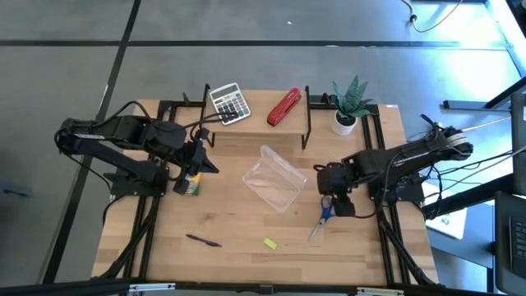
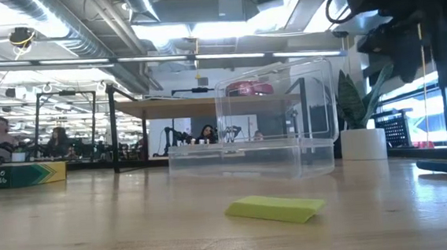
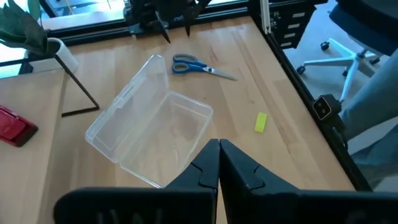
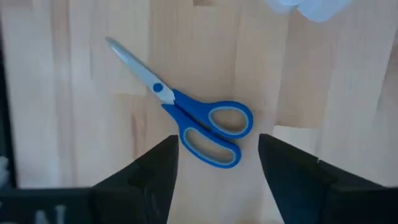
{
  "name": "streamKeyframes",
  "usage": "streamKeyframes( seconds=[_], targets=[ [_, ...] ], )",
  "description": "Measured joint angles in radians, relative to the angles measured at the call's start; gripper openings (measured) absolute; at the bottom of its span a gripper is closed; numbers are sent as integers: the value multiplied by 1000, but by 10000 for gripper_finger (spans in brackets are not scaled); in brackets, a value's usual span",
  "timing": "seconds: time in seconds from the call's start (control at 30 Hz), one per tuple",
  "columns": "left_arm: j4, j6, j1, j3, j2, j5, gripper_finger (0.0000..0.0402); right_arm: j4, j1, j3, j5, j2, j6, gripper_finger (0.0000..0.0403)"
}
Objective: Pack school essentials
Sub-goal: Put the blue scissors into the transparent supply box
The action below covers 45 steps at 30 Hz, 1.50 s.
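Note:
The blue-handled scissors (image 1: pixel 322 216) (image 4: pixel 186 118) lie flat on the table at the right. My right gripper (image 1: pixel 335 202) (image 4: pixel 217 171) hangs open over their handle end, a finger on either side of the loops, touching nothing. A clear plastic case (image 1: pixel 275 177) (image 3: pixel 149 124) lies open at the table's middle. My left gripper (image 1: pixel 209 166) (image 3: pixel 219 163) is shut and empty, up off the table left of the case, above the yellow-green box (image 1: pixel 191 185) (image 2: pixel 18 175). The purple pen (image 1: pixel 203 240) and the yellow block (image 1: pixel 269 242) (image 2: pixel 277 208) lie near the front edge.
A grey calculator (image 1: pixel 230 103), a red stapler (image 1: pixel 284 107) and a potted plant (image 1: pixel 347 103) stand along the far edge, the first two on a raised wooden shelf with black wire legs. Bare wood shows between the case and the front edge.

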Motion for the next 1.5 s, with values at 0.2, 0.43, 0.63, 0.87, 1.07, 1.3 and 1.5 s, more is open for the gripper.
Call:
streamKeyframes(
  seconds=[0.2,0.43,0.63,0.87,1.07,1.3,1.5],
  targets=[
    [2,0,0,0,0,0,0,13,0,-3,38,46,-40,218],
    [3,0,0,0,0,1,0,98,0,-104,32,65,-24,217],
    [3,-1,0,-1,0,1,0,166,-28,-161,39,60,-24,217],
    [3,-2,0,-1,0,2,0,276,-61,-228,63,60,-26,217],
    [3,-2,0,-1,0,1,0,306,-61,-266,63,61,-47,217],
    [4,-2,0,-1,0,1,0,314,-63,-269,89,63,-49,216],
    [3,-2,0,-1,0,1,0,369,-63,-308,90,70,-52,217]
  ],
)
